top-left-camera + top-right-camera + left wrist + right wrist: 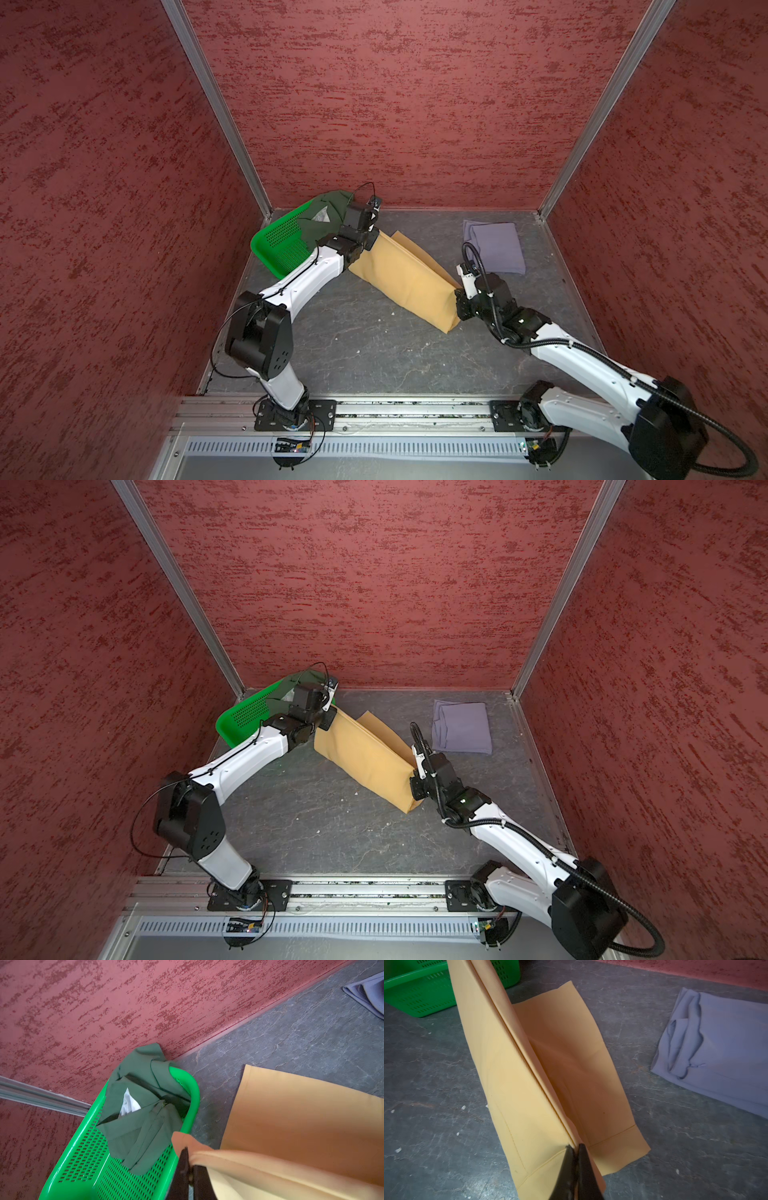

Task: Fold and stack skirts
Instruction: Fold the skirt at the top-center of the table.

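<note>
The mustard-yellow soft cloth skirt (409, 282) is held up as a tent-like ridge over the middle of the dark grey stone-patterned tabletop (353, 345). In both top views the ridge runs from about eleven o'clock down to about five o'clock, and its lower panels are spread on the surface. The raised edge is pinched at both ends. The left gripper (189, 1162) is clamped on it at the eleven o'clock end and the right gripper (574, 1149) on the stitched corner at the five o'clock end, each pair of jaws pressed together with only cloth between. A lavender-grey cloth skirt (496, 245) is seen folded flat at about one o'clock, apart from the yellow one. A dark green cloth skirt (141, 1105) is left crumpled in the bright green perforated plastic basket (83, 1157) at about ten o'clock, draped over its rim. The yellow cloth is judged light, thin and limp: no shape will be kept unless it is stretched between two grips, and a sag is to be expected if tension is eased. Hold is best taken at hems and seamed corners, where the doubled layers give the pads something to bite. A smooth single layer may be let slip, or only one of the two layers may be caught.
</note>
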